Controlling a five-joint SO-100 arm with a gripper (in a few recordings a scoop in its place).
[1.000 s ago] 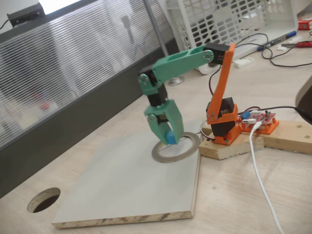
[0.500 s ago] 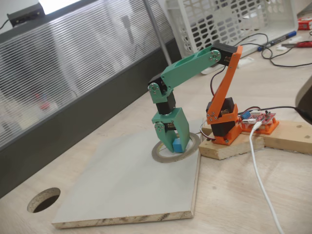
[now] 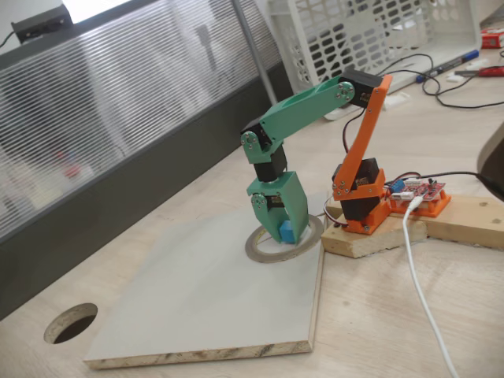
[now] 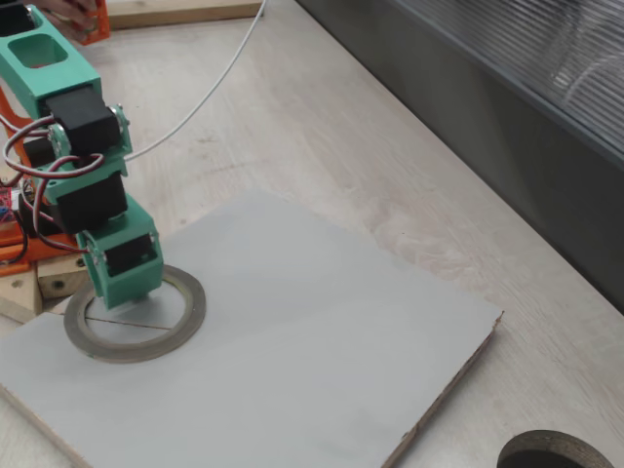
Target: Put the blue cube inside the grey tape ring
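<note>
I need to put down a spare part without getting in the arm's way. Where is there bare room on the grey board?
Free: the board between the grey tape ring and the edge nearest the tabletop hole. Crowded: around the ring, where the gripper holds the blue cube.

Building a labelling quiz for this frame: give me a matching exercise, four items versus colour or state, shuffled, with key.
Column 1:
1. blue cube
2. grey tape ring
3. gripper
4. round hole

Column 2:
A. cut through the tabletop, off the board
B. lying flat on the pale board
C. held between green fingers, low over the ring's opening
D. green, pointing down, shut on something

Pairs: 1-C, 2-B, 3-D, 4-A
</note>
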